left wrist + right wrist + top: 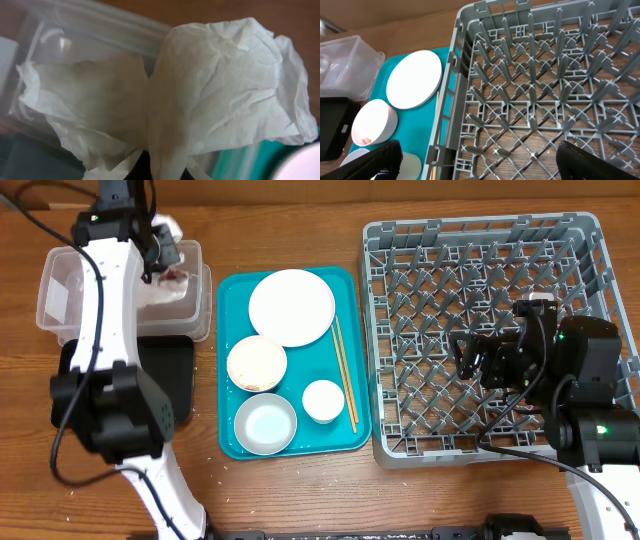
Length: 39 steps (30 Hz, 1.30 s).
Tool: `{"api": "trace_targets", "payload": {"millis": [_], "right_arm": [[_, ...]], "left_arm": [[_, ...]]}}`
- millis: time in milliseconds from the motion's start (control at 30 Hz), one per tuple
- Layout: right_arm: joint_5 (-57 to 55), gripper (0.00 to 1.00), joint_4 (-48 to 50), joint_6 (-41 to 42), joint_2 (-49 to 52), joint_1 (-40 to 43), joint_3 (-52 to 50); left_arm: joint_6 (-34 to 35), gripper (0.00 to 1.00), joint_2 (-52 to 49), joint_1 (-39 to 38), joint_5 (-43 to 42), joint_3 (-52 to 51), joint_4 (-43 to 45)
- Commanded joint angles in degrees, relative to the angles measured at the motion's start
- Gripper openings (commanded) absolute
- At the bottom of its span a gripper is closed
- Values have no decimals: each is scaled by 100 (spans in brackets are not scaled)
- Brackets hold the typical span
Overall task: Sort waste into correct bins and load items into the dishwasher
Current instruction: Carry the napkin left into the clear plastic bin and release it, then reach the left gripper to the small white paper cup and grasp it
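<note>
We see a crumpled white napkin [220,85] pinched in the left gripper [163,252], which is closed on it at the end of the clear tub [60,300] nearest the teal tray [232,290]. In the left wrist view the paper fills most of the frame, with the tub's clear wall behind it. We cannot tell whether the napkin touches the tub's floor. From overhead, the held napkin, with a reddish patch [176,277], hangs over that same end of the tub. The black tray [175,375] sits just in front of the tub on the bench [290,490].

On the teal tray we see the white plate [291,307], the pinkish bowl [257,364], the grey-blue bowl [266,423], the small cup [323,401] and the chopsticks [344,375] lying along the edge nearest the rack. The grey dish rack [480,240] stands beside the tray, holding no dishes. The right gripper [485,165] hangs above the rack, its fingers spread wide and gripping nothing.
</note>
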State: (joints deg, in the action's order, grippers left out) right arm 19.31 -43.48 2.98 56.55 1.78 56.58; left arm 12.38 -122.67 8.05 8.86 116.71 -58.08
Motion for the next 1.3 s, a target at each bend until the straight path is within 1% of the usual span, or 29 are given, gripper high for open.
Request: {"api": "trace_targets", "payload": {"millis": [0, 33, 67, 100, 167, 200, 267, 400, 533, 567, 600, 767, 933, 967, 1067, 1133, 1267], "right_arm": [[50, 100, 31, 0, -11, 17, 125], [50, 100, 31, 0, -11, 17, 125], [50, 100, 31, 0, -11, 17, 125], [50, 100, 33, 0, -11, 17, 125], [50, 100, 52, 0, -11, 17, 125], [50, 100, 72, 0, -11, 17, 125], [50, 100, 98, 0, -11, 17, 125], [52, 100, 116, 0, -11, 17, 125], [74, 100, 116, 2, -11, 17, 125], [166, 100, 118, 0, -11, 17, 125], [232, 100, 116, 0, -13, 17, 125], [315, 100, 118, 0, -13, 17, 125], [354, 100, 114, 2, -13, 17, 125], [354, 100, 109, 22, -13, 17, 125], [356, 100, 96, 22, -13, 17, 125], [354, 100, 94, 22, -13, 17, 125], [356, 100, 85, 22, -13, 17, 125]], "left_arm": [[247, 11, -570, 63, 37, -94, 50], [245, 22, -636, 81, 7, -94, 50], [240, 38, -678, 92, -42, -94, 39], [238, 51, -686, 92, -76, -94, 26], [168, 72, -649, 92, -131, -50, 0], [109, 77, -603, 92, -146, 13, -31], [39, 82, -490, 87, -168, 173, -122], [-289, 84, -114, 81, -605, 739, -455], [-573, 81, 330, 4, -1526, 1266, -975], [-645, 80, 577, -83, -1858, 1340, -1228], [-671, 80, 723, -153, -1943, 1340, -1362], [-833, 80, 1198, -616, -1893, 1338, -2118], [-966, 79, 1252, -1071, -1897, 1320, -2837], [-962, 77, 1252, -1182, -1897, 1285, -2977], [-942, 76, 1252, -1403, -1989, 1276, -3241], [-944, 76, 1252, -1508, -2129, 1276, -3331], [-966, 77, 1252, -1777, -2133, 1158, -3421]]}}
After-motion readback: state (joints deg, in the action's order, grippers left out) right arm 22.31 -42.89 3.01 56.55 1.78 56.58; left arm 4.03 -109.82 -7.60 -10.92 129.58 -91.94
